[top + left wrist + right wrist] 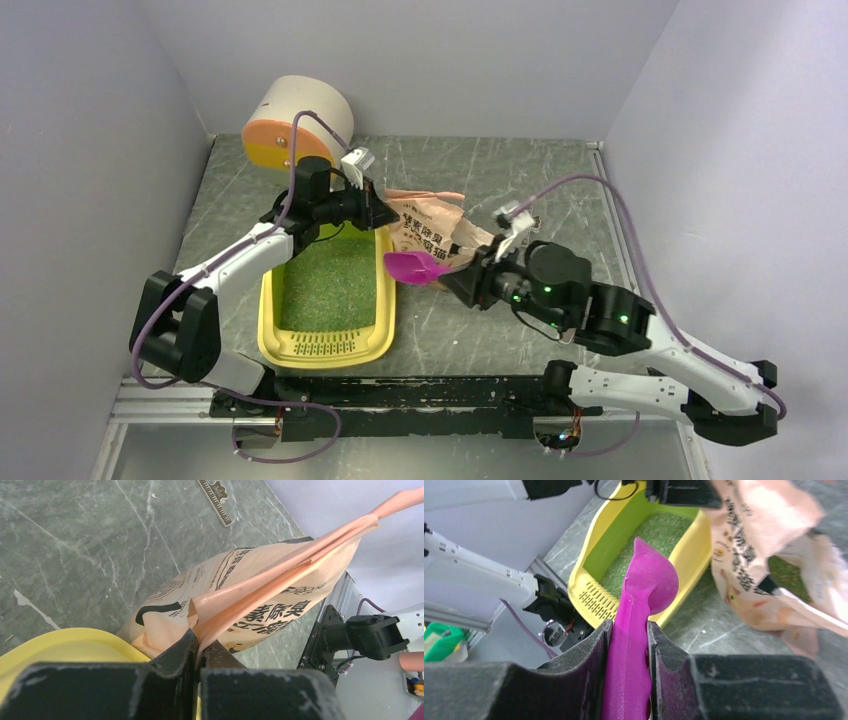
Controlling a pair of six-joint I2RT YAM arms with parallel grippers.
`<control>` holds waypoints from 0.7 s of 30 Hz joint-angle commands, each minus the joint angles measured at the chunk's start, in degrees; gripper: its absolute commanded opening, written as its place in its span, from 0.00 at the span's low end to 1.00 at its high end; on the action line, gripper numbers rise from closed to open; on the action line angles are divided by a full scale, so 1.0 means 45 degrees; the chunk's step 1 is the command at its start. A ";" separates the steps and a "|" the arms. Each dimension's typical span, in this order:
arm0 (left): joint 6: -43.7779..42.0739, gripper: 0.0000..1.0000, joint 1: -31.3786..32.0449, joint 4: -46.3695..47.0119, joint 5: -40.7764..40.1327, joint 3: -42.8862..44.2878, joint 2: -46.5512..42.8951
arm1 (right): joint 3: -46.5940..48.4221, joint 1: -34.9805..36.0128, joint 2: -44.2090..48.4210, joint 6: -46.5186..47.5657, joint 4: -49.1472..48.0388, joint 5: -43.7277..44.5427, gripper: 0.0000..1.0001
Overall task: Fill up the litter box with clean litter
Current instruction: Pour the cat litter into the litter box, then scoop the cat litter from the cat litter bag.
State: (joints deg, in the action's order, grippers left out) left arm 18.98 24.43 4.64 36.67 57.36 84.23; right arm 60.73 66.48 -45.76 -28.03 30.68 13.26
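The yellow litter box (326,347) lies left of centre, its grille end nearest the arm bases, with green clean litter (330,283) spread over its floor. My left gripper (378,211) hangs over the box's far right corner, shut on the top edge of the pink-beige bag (432,226); the wrist view shows that gripper (200,643) pinching the bag (250,595) fold. My right gripper (464,279) is shut on the handle of a magenta scoop (416,267) between bag and box. In its own view this gripper (629,630) holds the scoop (651,582) edge-on above the litter box (696,550) rim.
A white cylinder with an orange end (295,125) stands at the back left corner. Grey walls close in the table on both sides and behind. A black rail (420,392) runs along the near edge between the arm bases.
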 commanded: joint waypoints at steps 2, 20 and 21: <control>-0.0078 0.05 -0.0067 0.1189 0.0550 -0.0049 -0.0816 | 0.1195 -0.0005 0.0934 -0.0982 0.3060 0.2450 0.00; -0.0349 0.05 0.0197 0.0803 0.0291 -0.0560 -0.1631 | 0.3514 0.0007 -0.0163 -0.1489 0.6801 0.6152 0.00; -0.0432 0.05 0.0214 0.0611 0.0339 -0.0457 -0.1552 | 0.3448 0.0007 -0.0212 -0.1464 0.6790 0.6221 0.00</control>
State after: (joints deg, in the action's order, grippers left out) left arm 17.15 25.10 3.73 36.88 54.15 79.96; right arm 75.31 66.50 -45.82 -33.34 56.90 35.62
